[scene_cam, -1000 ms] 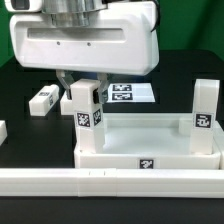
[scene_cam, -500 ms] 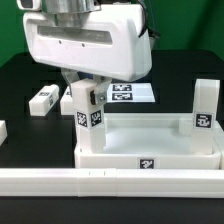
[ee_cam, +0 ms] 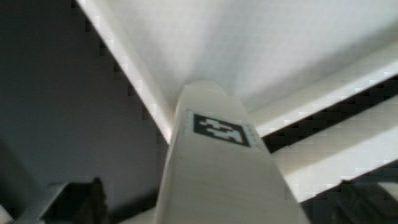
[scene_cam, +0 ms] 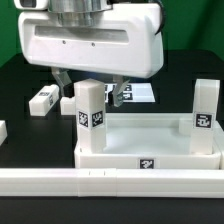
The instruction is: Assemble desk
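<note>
— Where is the leg [scene_cam: 90, 115] relative to the claw [scene_cam: 91, 88]?
— It stands upright in a corner socket of the tray top [scene_cam: 150, 160], on the exterior view's left. Its upper end is between the claw's fingers [scene_cam: 65, 80].
— Gripped?
— No. The fingers stand apart, with a gap on each side of the leg.

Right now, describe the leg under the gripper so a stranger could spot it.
Find the white tray-like desk top in the foreground. At its corner on the exterior view's left stands a leg. Unlike the other upright leg, it stands between the fingers of the open gripper.
</note>
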Controlling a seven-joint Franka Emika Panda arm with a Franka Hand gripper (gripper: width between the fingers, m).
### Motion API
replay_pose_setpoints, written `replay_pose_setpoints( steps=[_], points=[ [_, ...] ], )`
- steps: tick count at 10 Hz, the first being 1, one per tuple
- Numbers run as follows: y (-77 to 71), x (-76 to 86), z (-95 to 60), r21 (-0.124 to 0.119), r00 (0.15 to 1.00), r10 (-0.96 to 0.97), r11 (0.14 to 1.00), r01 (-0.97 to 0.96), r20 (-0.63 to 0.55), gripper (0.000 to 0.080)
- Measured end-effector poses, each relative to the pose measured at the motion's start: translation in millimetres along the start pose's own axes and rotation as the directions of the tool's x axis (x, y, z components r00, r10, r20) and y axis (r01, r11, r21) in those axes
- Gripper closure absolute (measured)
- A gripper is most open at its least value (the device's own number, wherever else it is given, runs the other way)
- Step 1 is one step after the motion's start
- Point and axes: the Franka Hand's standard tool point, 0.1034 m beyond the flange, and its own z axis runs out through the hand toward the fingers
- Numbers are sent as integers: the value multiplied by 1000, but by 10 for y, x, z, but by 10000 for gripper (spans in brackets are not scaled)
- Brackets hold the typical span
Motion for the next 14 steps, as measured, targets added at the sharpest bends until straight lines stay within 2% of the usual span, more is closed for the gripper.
replay_pose_setpoints(
  steps=[3,7,9,10,11,12,13,14],
  points=[
    [2,0,4,-4,958,-288,958,288,0,151],
    [6,-1,6,-14,849,-529,849,529,5,151],
    [17,3,5,-19,767,-641,767,641,10,151],
    [39,9,6,-22,693,-721,693,721,16,151],
    [47,9,11,-22,680,-733,680,733,17,151],
    [53,11,11,-21,645,-764,645,764,18,279],
    [54,11,11,-21,648,-761,648,762,18,415],
    [55,11,12,-21,648,-761,648,761,18,415]
  ],
)
